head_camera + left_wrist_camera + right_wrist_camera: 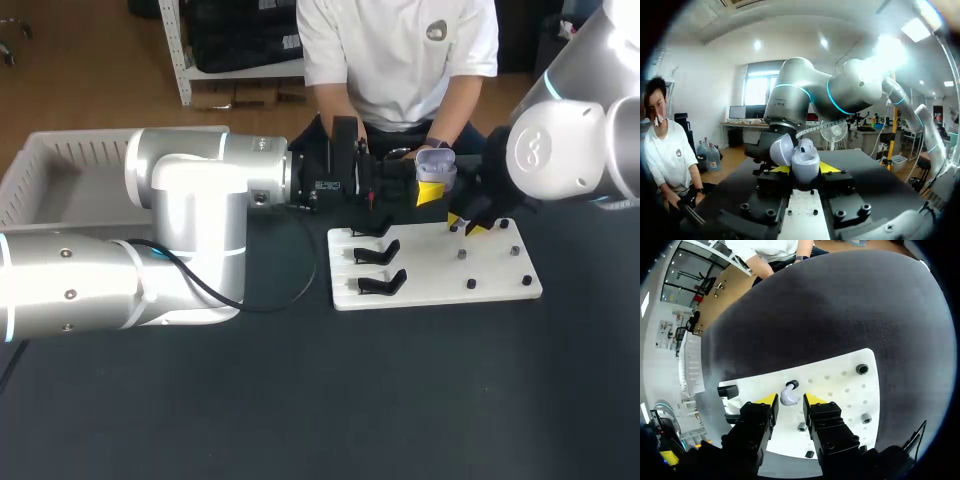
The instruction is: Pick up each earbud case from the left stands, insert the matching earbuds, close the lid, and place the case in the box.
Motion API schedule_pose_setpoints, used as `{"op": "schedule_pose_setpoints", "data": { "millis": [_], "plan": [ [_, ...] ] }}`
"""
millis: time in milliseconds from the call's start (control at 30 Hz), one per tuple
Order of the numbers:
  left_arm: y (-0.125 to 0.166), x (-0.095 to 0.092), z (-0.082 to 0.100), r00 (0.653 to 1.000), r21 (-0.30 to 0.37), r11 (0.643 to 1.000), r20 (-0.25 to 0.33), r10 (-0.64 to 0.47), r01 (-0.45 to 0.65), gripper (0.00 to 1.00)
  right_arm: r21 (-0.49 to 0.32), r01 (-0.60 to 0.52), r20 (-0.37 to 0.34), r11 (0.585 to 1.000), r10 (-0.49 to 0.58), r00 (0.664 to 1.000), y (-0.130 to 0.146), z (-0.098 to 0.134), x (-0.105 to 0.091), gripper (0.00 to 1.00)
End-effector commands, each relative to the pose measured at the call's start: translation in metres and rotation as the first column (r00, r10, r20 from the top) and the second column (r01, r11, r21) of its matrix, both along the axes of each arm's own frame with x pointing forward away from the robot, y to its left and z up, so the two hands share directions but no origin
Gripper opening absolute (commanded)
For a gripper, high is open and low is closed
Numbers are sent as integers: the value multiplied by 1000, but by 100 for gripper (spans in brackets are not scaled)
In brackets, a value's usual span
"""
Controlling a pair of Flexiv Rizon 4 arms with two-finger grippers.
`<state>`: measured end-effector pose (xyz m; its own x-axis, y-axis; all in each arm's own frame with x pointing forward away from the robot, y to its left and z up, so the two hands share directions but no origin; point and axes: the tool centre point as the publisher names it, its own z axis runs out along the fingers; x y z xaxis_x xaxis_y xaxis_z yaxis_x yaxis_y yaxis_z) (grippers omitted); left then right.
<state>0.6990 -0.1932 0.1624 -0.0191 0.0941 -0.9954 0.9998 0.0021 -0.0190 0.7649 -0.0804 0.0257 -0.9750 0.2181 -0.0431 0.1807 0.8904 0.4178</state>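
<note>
A lavender earbud case (pixel 435 162) with its lid open is held above the far edge of the white board (pixel 500 285), my left gripper (pixel 432 187) shut on it. In the left wrist view the case (pixel 805 162) sits between the yellow tips of the left gripper (pixel 801 173), and one earbud (pixel 806 146) shows in it. My right gripper (pixel 467 226) hangs low over the board's far right part. The right wrist view shows the right gripper (pixel 790 402) open, its tips close on either side of a lavender earbud (pixel 788 396) resting on the board (pixel 840 390).
Three black stands (pixel 380 285) line the board's left side, all bare. Small black pegs (pixel 470 284) dot its right side. A white slatted box (pixel 60 170) stands at the table's far left. A person's hands (pixel 400 150) rest at the far edge behind the case.
</note>
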Motion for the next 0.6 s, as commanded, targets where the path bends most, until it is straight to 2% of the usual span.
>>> {"op": "schedule_pose_setpoints", "data": {
  "millis": [33,333,367,467,600],
  "plan": [
    [0,0,-1,1000,-5,1000,3,1,-1,0,-2,-4,-7,1000,4,1000,1,-1,3,31],
    [0,0,-1,1000,-5,1000,3,1,-1,0,-1,-6,-7,1000,5,1000,2,-2,5,28],
    [0,0,-1,1000,-5,1000,3,1,-1,0,-1,-6,-9,1000,6,1000,2,-3,5,25],
    [0,0,-1,1000,-5,1000,3,1,-1,0,3,-4,-14,1000,4,1000,2,-4,5,8],
    [0,0,-1,1000,-5,1000,3,1,-1,0,4,-5,-15,1000,5,1000,2,-5,5,0]
  ]
}}
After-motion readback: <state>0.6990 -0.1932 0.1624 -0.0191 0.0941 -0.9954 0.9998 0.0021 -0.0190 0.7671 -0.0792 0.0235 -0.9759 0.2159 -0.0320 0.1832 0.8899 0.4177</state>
